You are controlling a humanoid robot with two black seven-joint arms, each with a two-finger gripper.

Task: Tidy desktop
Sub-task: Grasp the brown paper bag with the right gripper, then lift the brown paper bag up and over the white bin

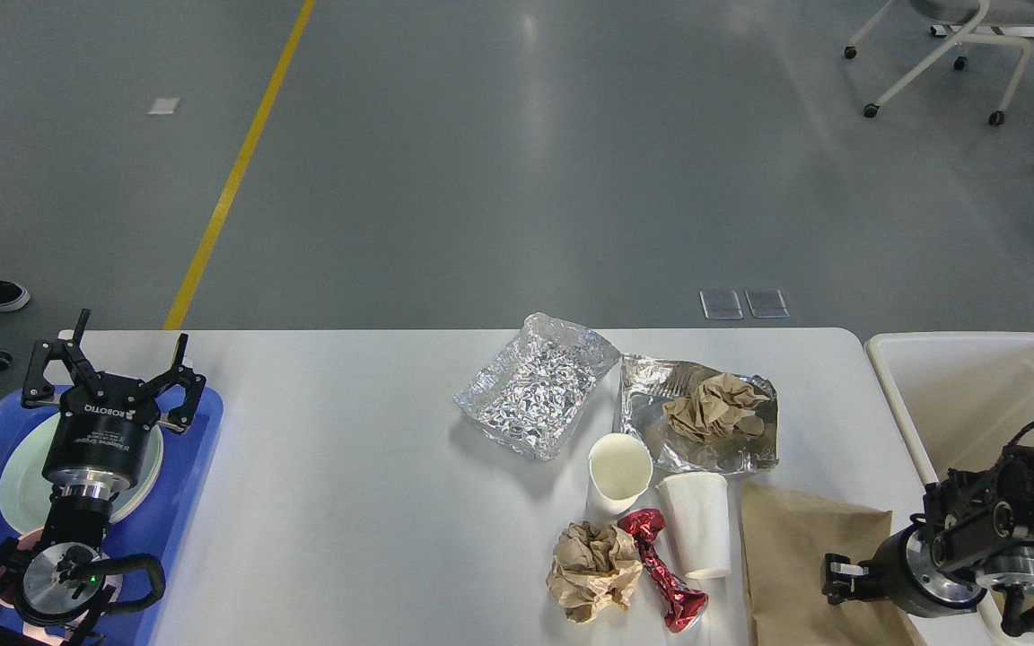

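The brown paper sheet [809, 565] on the desktop [346, 502] could be dragged off the near edge if it is pinched only at its border by the right gripper [833, 579], whose jaw state cannot be told. Left of it, a white cup [699, 536] and a red wrapper [663, 574] crowd the sheet. The left gripper [104, 372] is spread over the blue tray [203, 440].

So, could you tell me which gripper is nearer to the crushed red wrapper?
Right. The right gripper sits just right of the red wrapper, over the brown paper bag; the left gripper is far left, above the blue tray.
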